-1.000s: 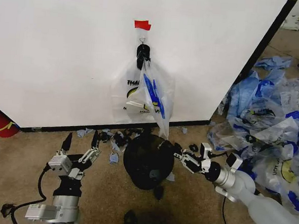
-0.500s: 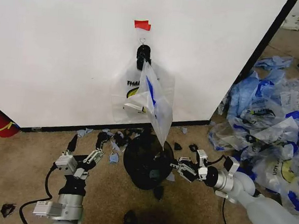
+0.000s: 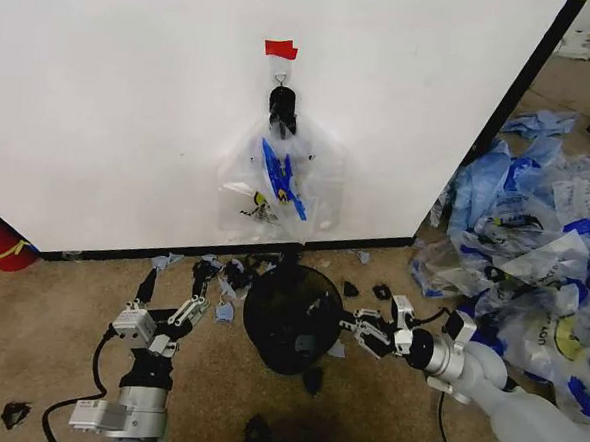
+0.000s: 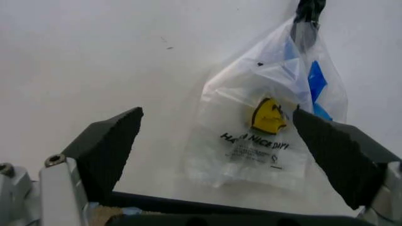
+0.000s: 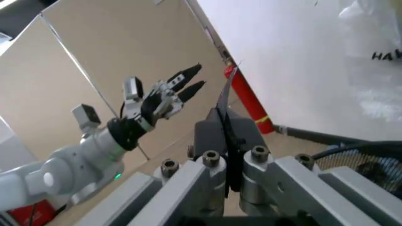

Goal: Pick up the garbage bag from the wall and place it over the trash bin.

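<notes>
A broad white wall [image 3: 112,100] rises from brown carpet. The garbage bag [image 3: 277,185] hangs from the wall's hook, directly above the trash bin [image 3: 291,316] on the floor. The left gripper [image 3: 170,292] sits low beside the bin, fingers spread wide and empty; the right gripper [image 3: 354,323], at the bin's other side, has its fingers pressed together on a thin dark piece of film. A good pick calls for lifting the handles clear of the hook, not tugging the thin film.

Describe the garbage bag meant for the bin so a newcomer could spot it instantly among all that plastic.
On the white wall, below the red tape strip, the garbage bag hangs from a small hook, directly above the black trash bin. Unlike the bags heaped on the floor, it alone is hanging.
</notes>
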